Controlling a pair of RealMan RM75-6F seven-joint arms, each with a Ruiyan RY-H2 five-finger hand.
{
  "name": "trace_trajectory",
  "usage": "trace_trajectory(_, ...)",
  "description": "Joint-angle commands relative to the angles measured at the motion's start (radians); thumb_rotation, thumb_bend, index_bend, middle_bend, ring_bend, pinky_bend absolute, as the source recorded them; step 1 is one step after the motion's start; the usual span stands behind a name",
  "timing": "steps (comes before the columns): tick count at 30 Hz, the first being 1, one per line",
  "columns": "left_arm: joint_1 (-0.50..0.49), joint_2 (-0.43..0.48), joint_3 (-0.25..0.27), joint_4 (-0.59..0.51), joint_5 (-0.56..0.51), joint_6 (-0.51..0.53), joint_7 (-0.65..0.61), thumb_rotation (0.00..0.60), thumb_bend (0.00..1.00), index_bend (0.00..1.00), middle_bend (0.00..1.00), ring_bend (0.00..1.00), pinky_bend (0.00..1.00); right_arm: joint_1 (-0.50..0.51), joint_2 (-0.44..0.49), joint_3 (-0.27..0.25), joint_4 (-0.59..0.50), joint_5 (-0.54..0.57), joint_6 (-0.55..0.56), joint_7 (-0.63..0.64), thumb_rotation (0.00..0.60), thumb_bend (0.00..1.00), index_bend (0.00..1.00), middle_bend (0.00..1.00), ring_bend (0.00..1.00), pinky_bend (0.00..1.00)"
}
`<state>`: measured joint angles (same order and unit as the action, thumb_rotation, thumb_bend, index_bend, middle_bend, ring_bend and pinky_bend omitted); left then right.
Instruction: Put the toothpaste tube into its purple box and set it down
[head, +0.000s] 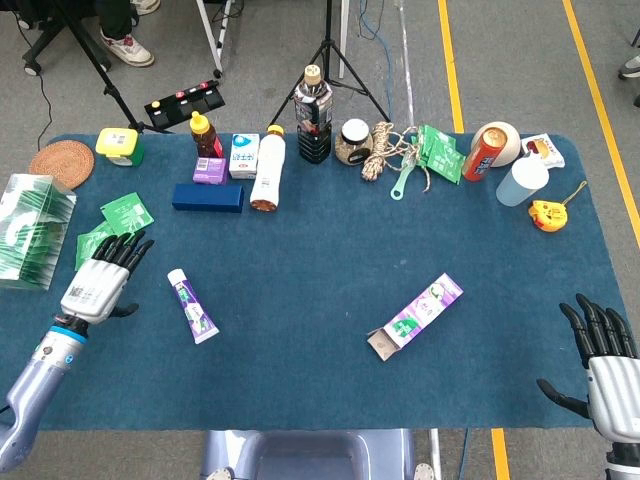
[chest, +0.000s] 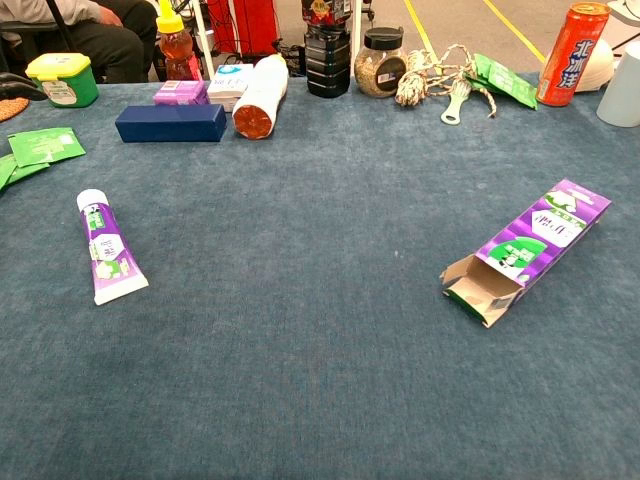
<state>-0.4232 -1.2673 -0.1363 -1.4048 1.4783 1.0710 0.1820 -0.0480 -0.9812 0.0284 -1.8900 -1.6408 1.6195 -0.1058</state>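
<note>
A white and purple toothpaste tube lies flat on the blue table cloth, left of the middle, cap pointing away from me. The purple box lies right of the middle, its open flaps toward the front edge. My left hand hovers just left of the tube with its fingers spread, holding nothing. At the front right corner my right hand is raised with fingers apart and empty. The chest view shows neither hand clearly.
Along the back edge stand a dark blue box, bottles, a jar, rope, a red can and a cup. Green packets lie just behind my left hand.
</note>
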Motion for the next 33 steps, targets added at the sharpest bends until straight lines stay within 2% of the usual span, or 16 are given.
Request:
trace_trajectory(1, -0.028, -0.033, -0.012, 0.029, -0.034, -0.029, 0.027, 0.600, 0.10, 0.00, 0.00, 0.00, 0.07, 0.001, -0.001, 0.001, 0.000, 0.003, -0.002, 0.000, 0.600, 0.00, 0.05, 0.00, 0.00, 0.00)
trace_trajectory(24, -0.158, -0.259, -0.046, 0.250, -0.178, -0.115, 0.169, 0.600, 0.10, 0.00, 0.00, 0.00, 0.07, 0.040, -0.013, 0.032, -0.004, 0.086, -0.065, -0.009, 0.600, 0.00, 0.06, 0.00, 0.00, 0.00)
trace_trajectory(33, -0.213, -0.368, -0.054, 0.348, -0.178, -0.101, 0.200, 0.600, 0.10, 0.00, 0.00, 0.00, 0.07, 0.050, -0.013, 0.039, -0.002, 0.112, -0.080, -0.005, 0.600, 0.00, 0.06, 0.00, 0.00, 0.00)
